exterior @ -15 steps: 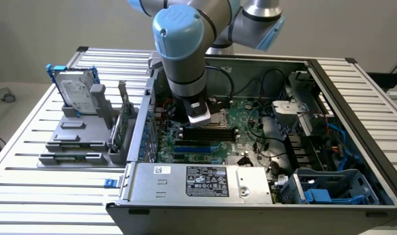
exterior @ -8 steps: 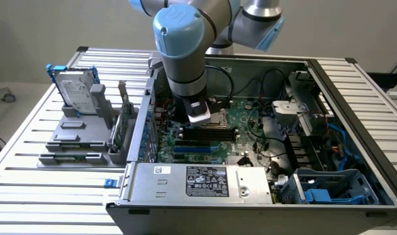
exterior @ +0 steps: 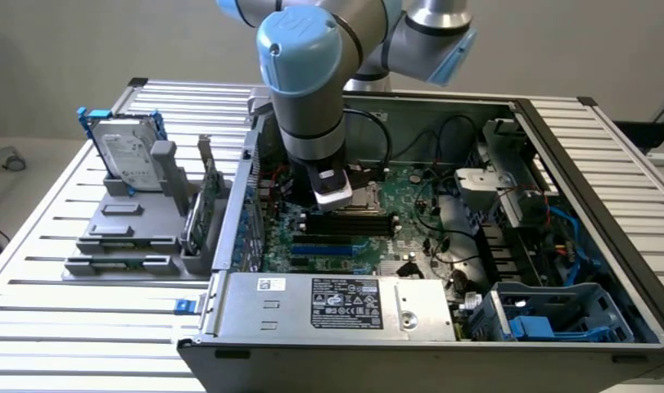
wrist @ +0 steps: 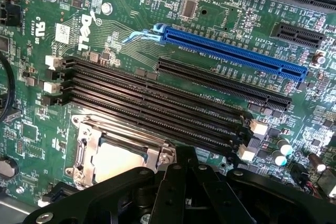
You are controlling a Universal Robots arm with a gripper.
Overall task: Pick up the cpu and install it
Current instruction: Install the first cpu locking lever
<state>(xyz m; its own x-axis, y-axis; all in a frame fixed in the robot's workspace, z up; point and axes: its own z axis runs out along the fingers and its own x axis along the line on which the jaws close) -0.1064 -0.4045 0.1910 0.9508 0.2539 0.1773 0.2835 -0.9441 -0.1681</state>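
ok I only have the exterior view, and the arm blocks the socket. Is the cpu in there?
Observer: In the wrist view a pale silvery square, the cpu, lies inside the socket's metal frame, partly hidden by the gripper. I can't tell whether it is fully seated.
Operator: Any sticks in the memory slots next to it?
Observer: No. All four black memory slots are empty.
Operator: And the blue slot?
Observer: The blue slot is empty as well, and so is the black slot beside it.
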